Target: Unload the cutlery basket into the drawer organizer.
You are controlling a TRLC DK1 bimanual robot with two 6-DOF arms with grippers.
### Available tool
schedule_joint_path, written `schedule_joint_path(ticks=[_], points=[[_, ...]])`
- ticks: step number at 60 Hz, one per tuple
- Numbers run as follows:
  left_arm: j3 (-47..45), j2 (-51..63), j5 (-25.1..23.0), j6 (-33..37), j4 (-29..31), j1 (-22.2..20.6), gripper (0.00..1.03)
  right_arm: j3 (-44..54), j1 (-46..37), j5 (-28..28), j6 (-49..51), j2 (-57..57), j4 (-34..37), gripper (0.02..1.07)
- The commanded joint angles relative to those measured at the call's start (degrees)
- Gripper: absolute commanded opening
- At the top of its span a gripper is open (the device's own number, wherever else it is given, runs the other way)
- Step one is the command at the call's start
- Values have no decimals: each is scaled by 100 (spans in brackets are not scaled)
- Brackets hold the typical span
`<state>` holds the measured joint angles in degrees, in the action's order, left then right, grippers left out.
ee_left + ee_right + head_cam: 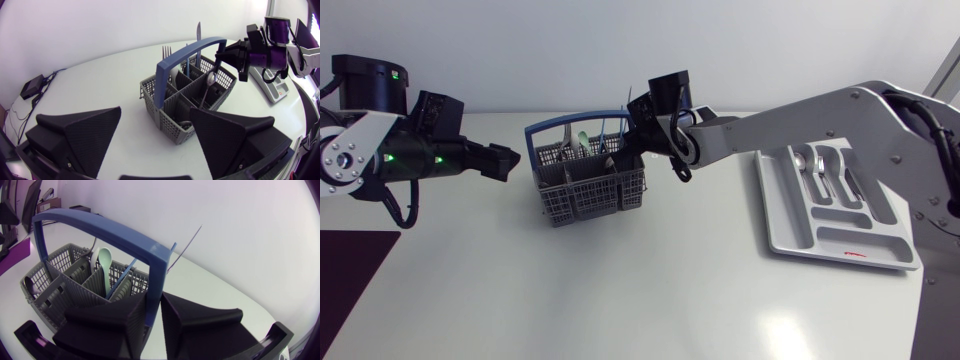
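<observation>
The cutlery basket stands mid-frame on the worktop, well apart from the drawer organizer at the right. The right gripper sits narrowed at the basket's right rear corner, and whether it pinches anything cannot be told; the left gripper hangs wide and empty at the basket's left. The upright cutlery looks stiff, light and slick, so a firm pinch across a flat shank seems safest.

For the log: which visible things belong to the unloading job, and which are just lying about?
Job: cutlery basket, cutlery inside it, drawer organizer, right gripper.
Lying about: dark mat, small black box with cables.
</observation>
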<state>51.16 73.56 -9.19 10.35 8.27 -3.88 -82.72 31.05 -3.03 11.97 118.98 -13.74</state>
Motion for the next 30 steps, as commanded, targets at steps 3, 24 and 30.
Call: schedule_joint_path(ticks=[3,24,30], points=[[-150,-123,-92,2,8,-8,96,581,147,-58,104,-358,73,17],[-440,-729,-197,231,438,-166,96,2286,270,-884,-1,-1623,187,17],[-651,-1072,-197,354,605,-306,96,2840,332,-1007,-63,-2080,187,17]])
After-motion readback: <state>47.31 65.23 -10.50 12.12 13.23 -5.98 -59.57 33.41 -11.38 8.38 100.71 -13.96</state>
